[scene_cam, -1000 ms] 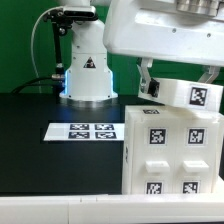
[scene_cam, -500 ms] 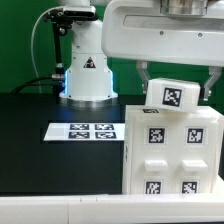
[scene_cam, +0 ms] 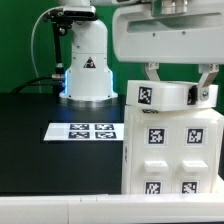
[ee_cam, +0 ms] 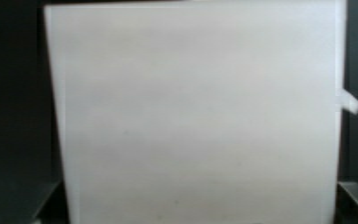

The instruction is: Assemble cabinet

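The cabinet body (scene_cam: 170, 150) is a tall white box with several black-and-white tags on its front, standing at the exterior view's right on the black table. A smaller white tagged cabinet part (scene_cam: 165, 96) sits level right on top of it. My gripper (scene_cam: 178, 88) is shut on this part, with one finger on each side. In the wrist view the part's plain white face (ee_cam: 194, 110) fills almost the whole picture, and the dark fingers (ee_cam: 43, 205) show only at its edges.
The marker board (scene_cam: 85, 131) lies flat on the table to the exterior view's left of the cabinet body. Behind it stands the white robot pedestal (scene_cam: 87, 70) with a triangle sticker and a cable at its side.
The held part has turned from tilted to level, settling squarely over the cabinet body. The grip has stayed the same.
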You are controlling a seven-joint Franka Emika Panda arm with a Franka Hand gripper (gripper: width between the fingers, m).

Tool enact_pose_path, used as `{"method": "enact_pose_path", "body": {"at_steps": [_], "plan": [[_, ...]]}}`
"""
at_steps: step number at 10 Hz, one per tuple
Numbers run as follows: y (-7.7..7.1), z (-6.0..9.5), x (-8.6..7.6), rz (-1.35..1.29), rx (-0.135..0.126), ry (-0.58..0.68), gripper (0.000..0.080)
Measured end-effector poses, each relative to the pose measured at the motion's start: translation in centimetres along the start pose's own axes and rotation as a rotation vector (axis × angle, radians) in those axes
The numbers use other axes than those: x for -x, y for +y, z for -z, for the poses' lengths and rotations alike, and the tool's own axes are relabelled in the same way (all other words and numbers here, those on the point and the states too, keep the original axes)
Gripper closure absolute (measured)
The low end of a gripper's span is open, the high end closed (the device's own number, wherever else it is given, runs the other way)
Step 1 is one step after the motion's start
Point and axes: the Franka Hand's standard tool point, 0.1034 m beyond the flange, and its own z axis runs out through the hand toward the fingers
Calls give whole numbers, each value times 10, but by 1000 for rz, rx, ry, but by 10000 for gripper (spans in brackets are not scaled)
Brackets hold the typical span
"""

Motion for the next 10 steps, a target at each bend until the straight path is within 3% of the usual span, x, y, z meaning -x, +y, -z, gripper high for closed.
{"method": "enact_pose_path", "body": {"at_steps": [3, 5, 7, 9, 10], "plan": [[-1, 0, 1, -150, -2, 0, 244], [-1, 0, -1, -396, -18, -38, 244], [1, 1, 0, -684, 0, -86, 244], [-1, 0, 0, -816, -23, -94, 244], [-1, 0, 0, -819, -23, -94, 244]]}}
